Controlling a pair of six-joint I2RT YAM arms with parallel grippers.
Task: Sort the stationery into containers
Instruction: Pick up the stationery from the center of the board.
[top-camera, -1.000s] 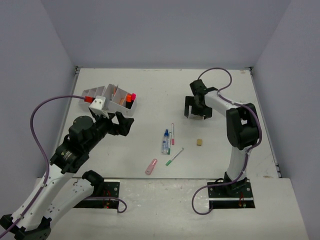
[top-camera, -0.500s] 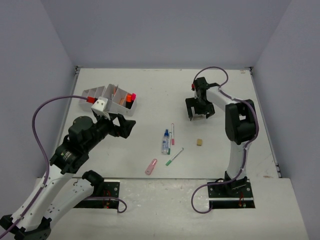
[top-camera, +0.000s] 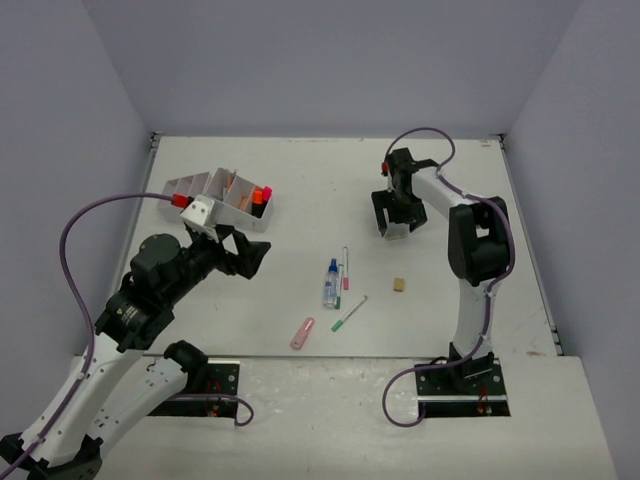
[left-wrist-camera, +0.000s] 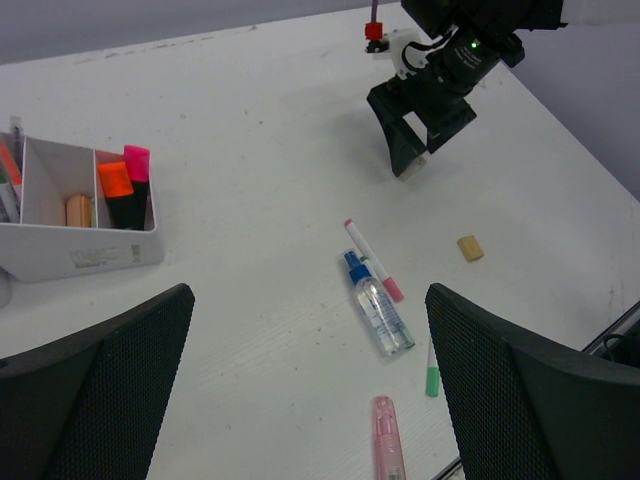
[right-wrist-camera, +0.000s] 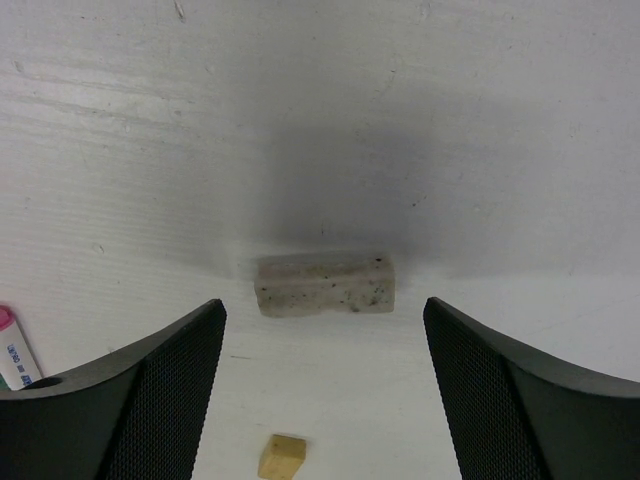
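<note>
Loose stationery lies mid-table: a blue-capped clear bottle (top-camera: 330, 285) (left-wrist-camera: 378, 305), a pink-tipped pen (left-wrist-camera: 372, 260), a green-capped pen (top-camera: 347, 313), a pink highlighter (top-camera: 302, 332) (left-wrist-camera: 387, 450) and a small tan eraser (top-camera: 399, 285) (right-wrist-camera: 281, 456). A speckled grey-white eraser (right-wrist-camera: 325, 285) rests on the table just ahead of my right gripper (right-wrist-camera: 322, 335) (top-camera: 392, 222), which points down and is open, its fingers to either side. My left gripper (top-camera: 243, 253) (left-wrist-camera: 308, 330) hovers open and empty between the containers (top-camera: 220, 195) and the bottle.
The white organiser (left-wrist-camera: 85, 255) at the back left holds an orange highlighter (left-wrist-camera: 117, 190) and a pink one (left-wrist-camera: 137, 170) standing in one compartment, and a tan item in the one beside it. Grey walls enclose the table on three sides.
My right gripper has shifted slightly left and back over the speckled eraser, and its jaws have narrowed a little. The left arm has drifted only slightly.
</note>
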